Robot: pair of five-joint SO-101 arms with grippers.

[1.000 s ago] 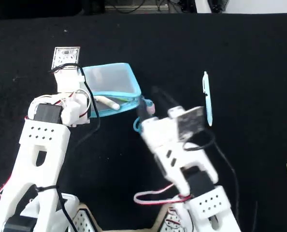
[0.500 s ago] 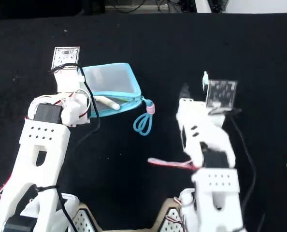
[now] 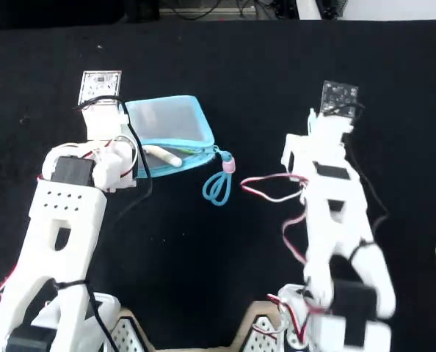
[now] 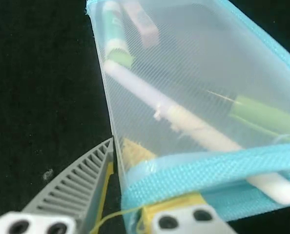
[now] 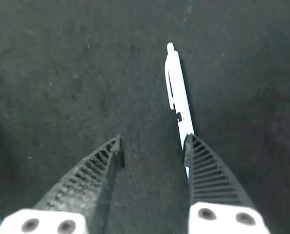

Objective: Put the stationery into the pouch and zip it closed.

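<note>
The black cloth table [image 3: 203, 66] carries a white pen [image 5: 176, 92] with a clip, well apart from the translucent, blue-trimmed pouch [image 3: 166, 125], which holds a white marker [image 4: 184, 122] and green pens [image 4: 262, 114]. Within the last second the right arm [image 3: 335, 213] has swung from the pouch's zip loop [image 3: 218, 187] over to the pen. The right gripper [image 5: 152, 146] is partly open, the pen's near end just beside one fingertip. The left gripper [image 4: 123, 165] clamps the pouch's edge.
</note>
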